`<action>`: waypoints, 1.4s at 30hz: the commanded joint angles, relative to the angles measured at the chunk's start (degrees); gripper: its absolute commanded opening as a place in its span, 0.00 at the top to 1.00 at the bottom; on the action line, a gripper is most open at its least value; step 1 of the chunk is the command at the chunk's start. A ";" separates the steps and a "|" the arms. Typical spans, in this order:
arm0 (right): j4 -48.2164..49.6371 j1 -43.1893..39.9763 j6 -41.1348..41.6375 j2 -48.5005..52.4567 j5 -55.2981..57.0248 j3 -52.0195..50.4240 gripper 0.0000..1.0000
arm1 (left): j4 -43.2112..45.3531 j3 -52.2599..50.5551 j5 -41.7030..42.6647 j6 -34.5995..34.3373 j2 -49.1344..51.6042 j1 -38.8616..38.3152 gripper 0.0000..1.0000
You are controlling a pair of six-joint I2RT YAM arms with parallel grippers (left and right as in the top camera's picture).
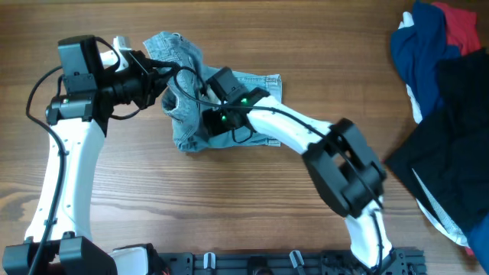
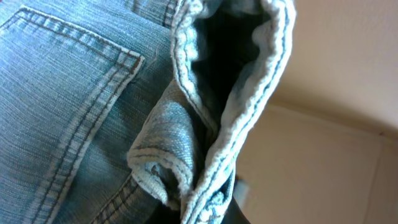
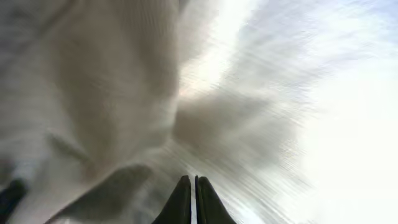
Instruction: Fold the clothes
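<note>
Denim shorts (image 1: 187, 131) lie crumpled on the wooden table (image 1: 229, 221), between my two hands. My left gripper (image 1: 158, 80) reaches into their left side, and the cloth rises around it there. In the left wrist view the denim fills the left and middle: a stitched back pocket (image 2: 62, 124) is to the left of my hand, and a thick, rolled edge (image 2: 249, 106) stands open just in front of it. The left hand is nearly shut and most likely holding this cloth.

My right gripper (image 1: 208, 121) is down on the middle of the shorts, close to the left one. Its camera is blurred, but the two dark fingertips (image 3: 181, 198) are nearly together, with only a thin line of light between them, and pale cloth is directly ahead of them.

Far to the right of my right hand, well apart from the shorts, there is a navy, red and white pile (image 1: 420, 46), and a black garment (image 1: 451, 137) below it.
</note>
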 commanded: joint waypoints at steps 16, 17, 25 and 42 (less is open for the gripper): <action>-13.22 -12.52 6.29 -24.83 17.22 0.00 0.96 | -0.52 1.77 -19.67 2.93 -0.20 -15.41 0.96; -13.84 -12.98 6.05 -25.46 17.20 0.00 0.96 | -1.20 1.77 -21.84 2.91 0.02 -16.59 0.96; -17.59 -13.64 5.53 -28.92 17.20 0.00 0.96 | 4.44 1.73 -28.17 2.86 8.48 -26.71 0.95; -21.99 -13.64 4.94 -29.03 16.24 0.00 0.96 | 9.99 1.81 -29.59 10.14 9.90 -26.40 0.00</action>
